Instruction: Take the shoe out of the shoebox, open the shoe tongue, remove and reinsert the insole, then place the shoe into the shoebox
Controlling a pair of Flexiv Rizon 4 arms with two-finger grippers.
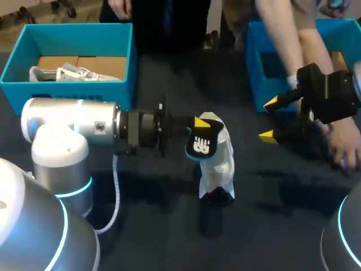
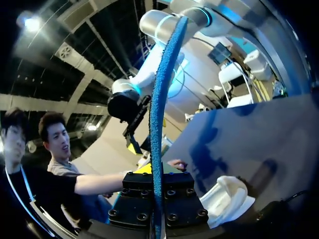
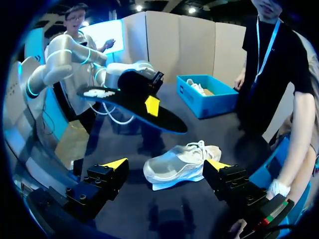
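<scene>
Left jaws around insole [image 3: 130, 105], seemingly crosswise.

Overhead, insole [image 1: 202, 145] hides shoe's [image 1: 219, 169] far end (heel, perhaps).

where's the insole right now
In the head view the insole is near the middle, pinched in the left gripper, held just above the white shoe.

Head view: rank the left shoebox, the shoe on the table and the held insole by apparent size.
1. left shoebox
2. shoe
3. insole, seen tilted and raised nearer the camera, so less sure
</scene>
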